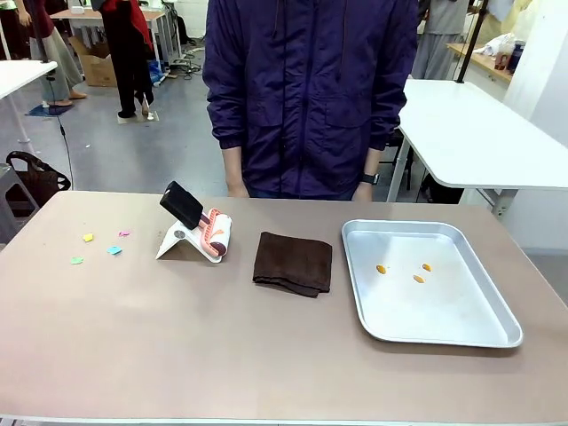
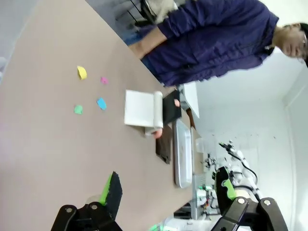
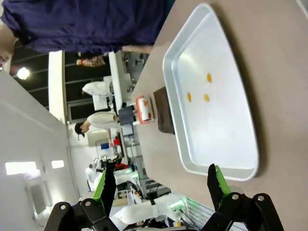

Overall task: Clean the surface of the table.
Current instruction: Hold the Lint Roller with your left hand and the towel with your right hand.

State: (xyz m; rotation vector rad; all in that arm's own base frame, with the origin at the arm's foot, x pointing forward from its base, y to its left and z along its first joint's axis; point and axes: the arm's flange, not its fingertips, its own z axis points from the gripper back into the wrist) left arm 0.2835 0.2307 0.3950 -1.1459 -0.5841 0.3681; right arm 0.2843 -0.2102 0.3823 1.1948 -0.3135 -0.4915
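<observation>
The brownish-taupe table point(image 1: 222, 342) carries several small coloured paper scraps point(image 1: 99, 247) near its left end. In the left wrist view they lie on the table point(image 2: 43, 144) well ahead of my left gripper point(image 2: 168, 192), which hangs open above the bare top with nothing between its fingers. A folded dark brown cloth point(image 1: 294, 263) lies at the middle. My right gripper point(image 3: 161, 185) is open too, hovering off the near end of the silver tray point(image 3: 226, 144).
A silver tray point(image 1: 461, 321) at the right holds three orange bits point(image 1: 406, 270). A lint roller with a black handle on a white stand point(image 1: 193, 229) sits left of the cloth. A person in a navy jacket point(image 1: 311, 89) stands at the far edge.
</observation>
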